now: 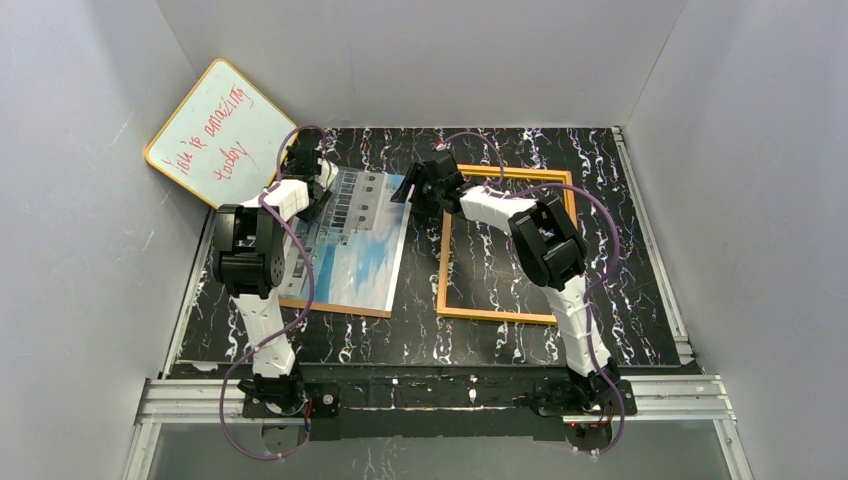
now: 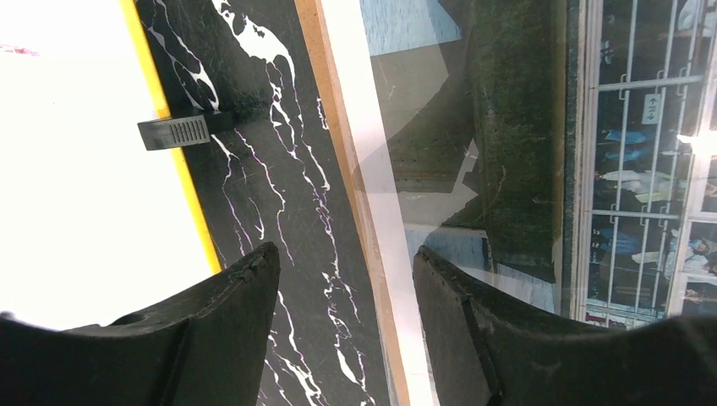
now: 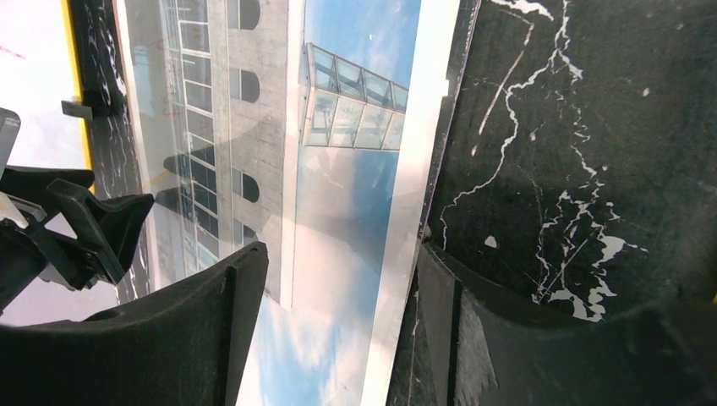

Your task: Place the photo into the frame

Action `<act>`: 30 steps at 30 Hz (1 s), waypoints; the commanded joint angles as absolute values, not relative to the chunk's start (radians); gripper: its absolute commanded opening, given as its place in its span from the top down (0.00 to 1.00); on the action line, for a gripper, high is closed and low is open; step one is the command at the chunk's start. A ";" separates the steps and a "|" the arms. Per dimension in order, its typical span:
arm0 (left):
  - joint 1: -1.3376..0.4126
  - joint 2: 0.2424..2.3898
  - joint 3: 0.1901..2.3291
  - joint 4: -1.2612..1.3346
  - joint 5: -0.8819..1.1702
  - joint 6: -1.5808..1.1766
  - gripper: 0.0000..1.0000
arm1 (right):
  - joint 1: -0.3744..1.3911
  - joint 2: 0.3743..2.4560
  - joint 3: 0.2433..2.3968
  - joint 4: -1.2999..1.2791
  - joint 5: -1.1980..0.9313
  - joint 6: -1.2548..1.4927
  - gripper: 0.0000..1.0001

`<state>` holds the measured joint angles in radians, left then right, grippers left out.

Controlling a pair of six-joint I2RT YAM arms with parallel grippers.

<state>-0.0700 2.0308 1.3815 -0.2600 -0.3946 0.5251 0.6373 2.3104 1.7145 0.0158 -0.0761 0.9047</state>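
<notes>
your left gripper (image 2: 342,252) and right gripper (image 3: 340,252) gape wide, gripping nothing, straddling opposite side edges of the flat-lying rectangular paper print of a white building under blue sky (image 1: 355,240), likely to lift it into the thin orange-brown rectangular frame (image 1: 495,315) just beside.

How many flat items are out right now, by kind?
Photo prints: 1, the photo
Picture frames: 1, the frame
Backing boards: 1, the brown board under the photo
Whiteboards: 1, the yellow-rimmed whiteboard leaning at the far left
Total: 4
</notes>
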 commanded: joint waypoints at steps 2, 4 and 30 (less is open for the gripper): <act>-0.064 2.135 1.281 -0.443 -0.296 0.539 0.41 | 0.656 2.291 1.699 0.084 -0.160 0.853 0.28; -0.064 2.136 1.273 -0.443 -0.302 0.546 0.41 | 0.663 2.274 1.692 0.087 -0.159 0.836 0.29; -0.090 2.127 1.249 -0.457 -0.276 0.560 0.44 | 0.748 2.157 1.661 0.014 -0.059 0.670 0.29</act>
